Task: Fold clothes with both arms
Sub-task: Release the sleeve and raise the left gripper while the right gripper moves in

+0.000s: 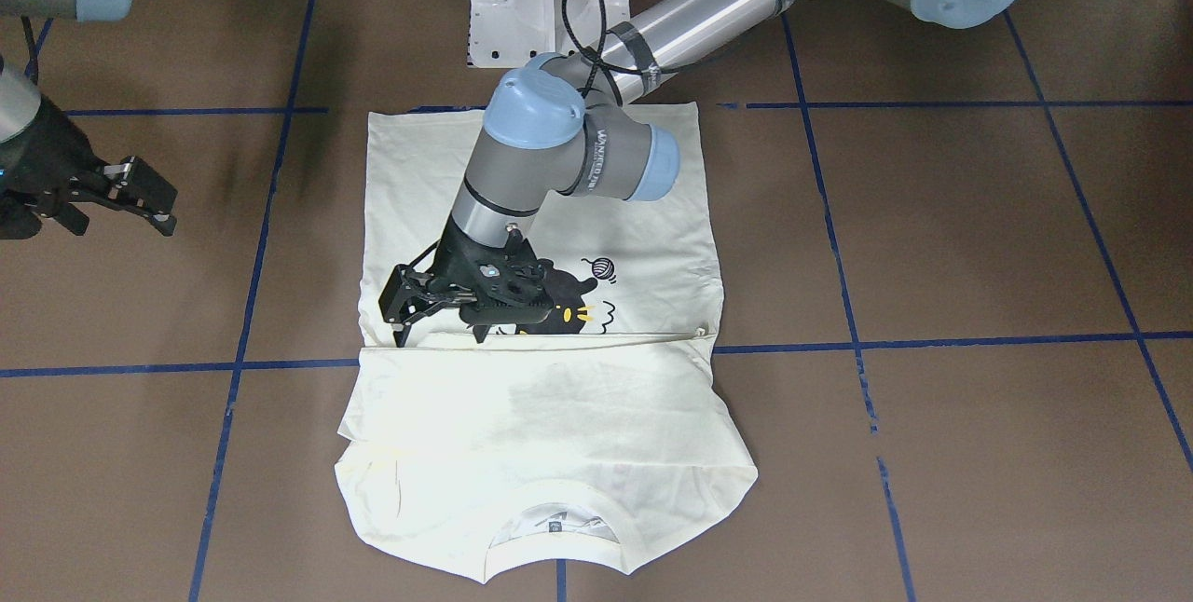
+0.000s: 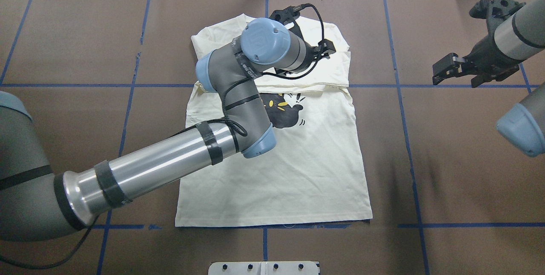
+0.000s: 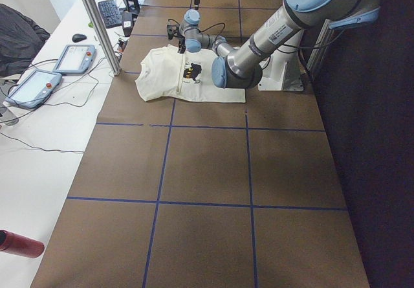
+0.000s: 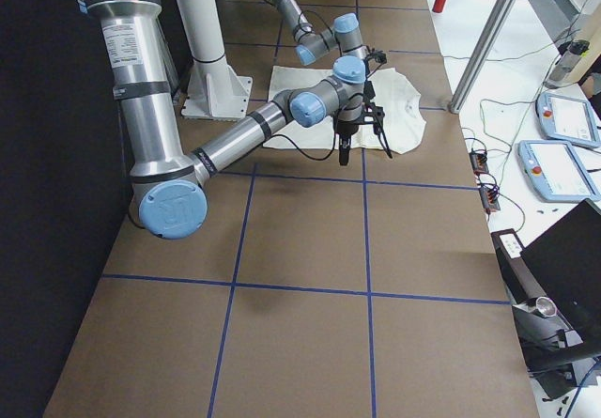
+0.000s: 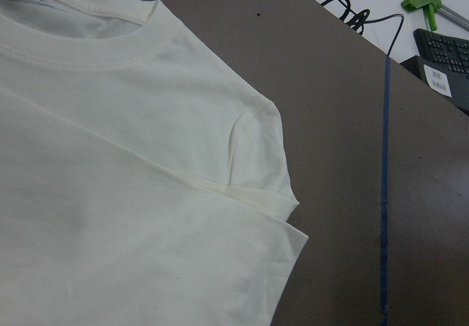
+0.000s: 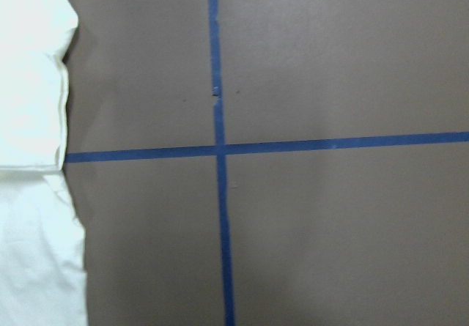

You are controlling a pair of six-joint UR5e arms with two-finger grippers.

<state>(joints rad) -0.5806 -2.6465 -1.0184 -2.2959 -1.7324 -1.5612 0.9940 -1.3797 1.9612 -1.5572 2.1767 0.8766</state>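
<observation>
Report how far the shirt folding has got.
Done: sleeves tucked in, collar end of the T-shirt folded down onto the cat print. In hand: nothing gripped; the left hand hovers open by the fold, the right hand open off the cloth. Left: folding the hem half.

The left arm (image 2: 162, 162) reaches forward and across toward the middle, its silver forearm slanting in from its own side. Past the elbow the wrist joints double back, so the last link turns toward the robot's right and tilts low. The left pincer (image 1: 393, 318) stands with its jaws spread apart and nothing between them. The right arm (image 2: 511, 38) is held out on its own side, well apart from the left one. The right pincer (image 1: 171, 211) hangs pointing down, with its jaws parted and empty.
</observation>
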